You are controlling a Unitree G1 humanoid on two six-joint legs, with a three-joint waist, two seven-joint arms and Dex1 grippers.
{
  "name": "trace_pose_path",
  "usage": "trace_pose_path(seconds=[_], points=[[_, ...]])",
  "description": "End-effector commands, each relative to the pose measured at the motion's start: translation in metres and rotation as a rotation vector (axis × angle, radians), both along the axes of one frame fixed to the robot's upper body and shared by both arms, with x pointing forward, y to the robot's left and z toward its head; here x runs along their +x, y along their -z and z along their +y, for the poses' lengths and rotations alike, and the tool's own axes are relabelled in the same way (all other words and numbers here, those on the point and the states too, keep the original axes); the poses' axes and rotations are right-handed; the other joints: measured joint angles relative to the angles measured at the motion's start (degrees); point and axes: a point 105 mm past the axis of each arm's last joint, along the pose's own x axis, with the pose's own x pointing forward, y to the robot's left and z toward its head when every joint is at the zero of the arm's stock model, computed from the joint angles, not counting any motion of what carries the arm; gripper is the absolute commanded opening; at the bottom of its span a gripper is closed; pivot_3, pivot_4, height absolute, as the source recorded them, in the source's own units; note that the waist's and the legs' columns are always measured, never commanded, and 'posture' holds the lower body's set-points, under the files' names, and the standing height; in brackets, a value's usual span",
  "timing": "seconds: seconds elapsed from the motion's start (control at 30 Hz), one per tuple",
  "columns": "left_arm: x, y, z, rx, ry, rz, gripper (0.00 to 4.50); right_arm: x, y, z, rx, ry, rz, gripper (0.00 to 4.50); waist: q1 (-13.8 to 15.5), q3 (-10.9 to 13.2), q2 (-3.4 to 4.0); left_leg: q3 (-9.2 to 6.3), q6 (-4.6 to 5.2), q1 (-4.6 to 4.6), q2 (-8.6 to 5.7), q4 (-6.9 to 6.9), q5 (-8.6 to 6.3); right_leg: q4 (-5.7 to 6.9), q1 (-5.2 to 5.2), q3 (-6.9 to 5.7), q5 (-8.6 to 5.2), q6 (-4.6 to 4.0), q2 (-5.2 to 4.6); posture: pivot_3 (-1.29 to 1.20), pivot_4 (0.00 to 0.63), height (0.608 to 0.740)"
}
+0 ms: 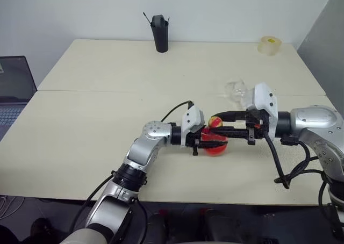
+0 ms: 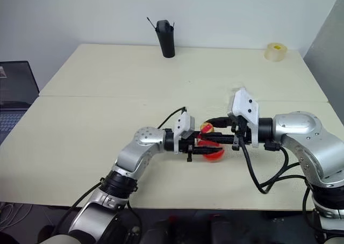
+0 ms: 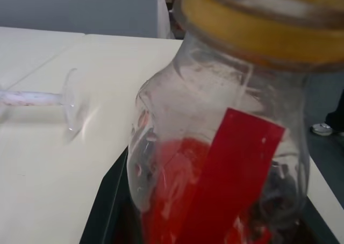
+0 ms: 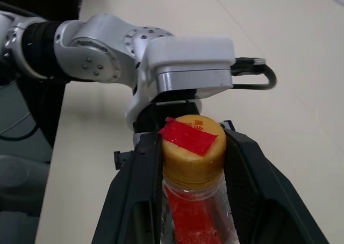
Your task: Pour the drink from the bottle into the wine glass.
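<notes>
The bottle (image 1: 215, 142) hangs just above the table (image 1: 97, 136), roughly upright, between my two grippers. Its yellow cap with red tape (image 4: 192, 139) is on. The red-orange drink (image 1: 216, 150) fills the lower part of the rounded body. My left gripper (image 1: 215, 144) comes in from the left and is closing on the body. My right gripper (image 4: 193, 147) comes from the right, its black fingers (image 4: 142, 190) pressed on either side of the cap. The wine glass (image 1: 235, 89) is just behind the grippers; in the left wrist view its stem (image 3: 32, 98) runs flat along the table, so it seems to lie on its side.
A tall black cup (image 1: 159, 34) stands at the table's far edge. A roll of tape (image 1: 270, 45) sits at the far right corner. A laptop (image 1: 13, 88) is off the table's left side. A grey wall panel (image 1: 328, 34) borders the right.
</notes>
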Motion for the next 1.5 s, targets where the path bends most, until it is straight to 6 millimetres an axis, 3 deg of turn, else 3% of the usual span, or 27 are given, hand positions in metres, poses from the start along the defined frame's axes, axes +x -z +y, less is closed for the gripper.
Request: trace_pose_path(seconds=[0.03,0.17,0.33,0.63,0.67,0.77,0.9,1.03,1.2,1.5], points=[[0.001,-0.03,-0.005,-0.066,0.007,-0.081,1.5,-0.033,0.015,0.024,-0.027,-0.248,0.063,1.26,0.03,0.0,0.0,-0.01,0.0,0.0,0.0,0.0,0.0,0.0,0.0,0.0,0.0,0.0,0.0,0.0,0.15,0.74],[0.003,-0.031,-0.006,-0.068,0.008,-0.083,1.41,-0.021,0.013,0.018,0.004,-0.145,0.051,1.26,0.31,0.0,-0.01,-0.01,-0.01,-0.01,0.0,0.0,0.01,-0.02,0.0,0.0,0.0,0.0,-0.02,0.0,0.15,0.74],[0.002,-0.028,-0.007,-0.066,0.011,-0.078,1.37,-0.008,-0.005,0.0,0.134,0.04,0.065,1.26,0.73,0.01,-0.01,0.0,-0.03,-0.01,0.0,0.0,0.01,-0.03,0.0,0.01,0.0,0.0,-0.04,0.0,0.15,0.74],[0.002,-0.024,-0.008,-0.054,0.018,-0.074,1.27,-0.019,-0.033,-0.018,0.315,0.176,0.035,4.38,1.26,0.01,-0.01,0.02,-0.01,-0.02,0.0,0.01,0.01,-0.03,0.01,0.02,0.0,0.0,-0.03,0.0,0.15,0.74],[0.002,-0.024,-0.008,-0.052,0.016,-0.075,1.27,-0.022,-0.035,-0.02,0.325,0.189,0.027,4.5,1.28,0.01,-0.01,0.03,-0.01,-0.02,0.0,0.01,0.0,-0.03,0.01,0.03,0.0,0.0,-0.03,0.0,0.15,0.74],[0.006,-0.022,-0.005,-0.035,0.0,-0.089,1.27,-0.024,-0.036,-0.025,0.323,0.278,-0.007,4.5,1.34,0.01,-0.01,0.02,0.0,-0.02,0.0,0.0,0.0,-0.03,0.02,0.02,0.0,0.0,-0.03,0.0,0.15,0.74],[0.015,-0.02,-0.002,-0.023,-0.055,-0.093,1.27,-0.012,-0.04,-0.033,0.324,0.541,-0.112,4.5,1.25,0.01,-0.01,0.03,0.0,-0.01,0.01,0.0,0.0,-0.01,0.02,0.05,0.0,0.0,-0.03,0.0,0.15,0.74],[0.015,-0.017,-0.005,-0.019,-0.073,-0.087,1.27,-0.011,-0.031,-0.025,0.307,0.702,-0.155,4.5,1.28,0.01,-0.01,0.0,-0.02,-0.02,0.02,-0.02,0.01,-0.01,0.01,0.04,0.0,0.0,-0.02,0.0,0.15,0.74],[0.018,-0.015,-0.012,-0.015,-0.089,-0.08,1.27,-0.022,-0.022,0.002,0.377,0.716,-0.097,4.5,1.26,0.0,0.0,0.01,-0.21,-0.03,0.03,-0.02,0.12,-0.02,0.01,0.06,0.0,0.0,-0.02,0.0,0.15,0.74],[0.026,-0.017,-0.018,-0.008,-0.102,-0.102,1.27,-0.019,-0.014,0.001,0.349,0.795,-0.057,4.5,1.18,0.0,0.0,0.02,-0.18,-0.03,0.0,-0.05,0.1,-0.04,0.01,0.04,0.0,0.01,-0.01,0.0,0.15,0.74]])
